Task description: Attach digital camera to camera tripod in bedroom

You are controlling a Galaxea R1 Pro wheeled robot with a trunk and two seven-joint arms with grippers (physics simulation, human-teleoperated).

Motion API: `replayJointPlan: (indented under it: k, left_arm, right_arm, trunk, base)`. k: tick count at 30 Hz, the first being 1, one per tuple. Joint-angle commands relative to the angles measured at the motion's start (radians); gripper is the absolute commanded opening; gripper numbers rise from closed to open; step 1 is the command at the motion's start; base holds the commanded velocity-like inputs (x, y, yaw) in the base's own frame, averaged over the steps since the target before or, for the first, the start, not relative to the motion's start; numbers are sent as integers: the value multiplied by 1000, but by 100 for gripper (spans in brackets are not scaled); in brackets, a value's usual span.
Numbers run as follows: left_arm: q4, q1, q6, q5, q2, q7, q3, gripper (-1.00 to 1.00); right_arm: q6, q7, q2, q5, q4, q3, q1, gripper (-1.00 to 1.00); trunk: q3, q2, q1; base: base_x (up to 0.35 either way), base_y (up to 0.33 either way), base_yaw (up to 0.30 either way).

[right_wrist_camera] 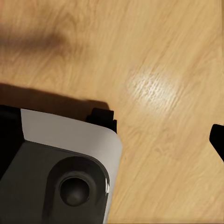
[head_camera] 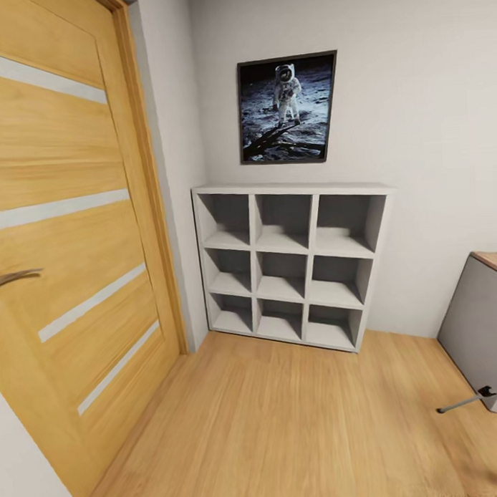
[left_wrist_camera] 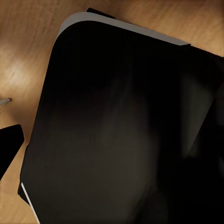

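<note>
One bedroom [head_camera: 297, 419]: cubby shelf [head_camera: 315, 260] beside door [head_camera: 76, 233].

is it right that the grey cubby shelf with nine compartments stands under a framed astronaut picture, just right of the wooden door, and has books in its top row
Not quite. In the head view the grey cubby shelf does stand under the framed astronaut picture, just right of the wooden door, and has nine compartments, but its top row holds no books: every compartment is bare.
</note>
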Motion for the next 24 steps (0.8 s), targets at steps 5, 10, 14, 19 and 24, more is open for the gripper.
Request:
replayJointPlan:
  k: [5,10,14,19,24]
  left_arm:
    - [-1,0,-2,3,0,-1,4,100]
    - [-1,0,-3,4,0,-1,5,100]
    - [-1,0,-3,5,0,-1,5,100]
    - [-1,0,-3,6,0,-1,6,100]
    - [-1,0,-3,5,0,-1,6,100]
  right_arm:
    - [-3,2,0,7,3,-2,-1,100]
    - [-3,2,0,7,3,-2,-1,100]
    - [-3,2,0,7,3,-2,-1,100]
    - [-3,2,0,7,3,-2,-1,100]
    - [-3,2,0,7,3,-2,-1,100]
  trunk:
    - [-1,0,0]
    - [-1,0,0]
    - [-1,0,0]
    - [-1,0,0]
    - [-1,0,0]
  base:
    - [0,0,-169]
    - [0,0,-161]
    - [0,0,-157]
    - [0,0,-152]
    - [0,0,-64]
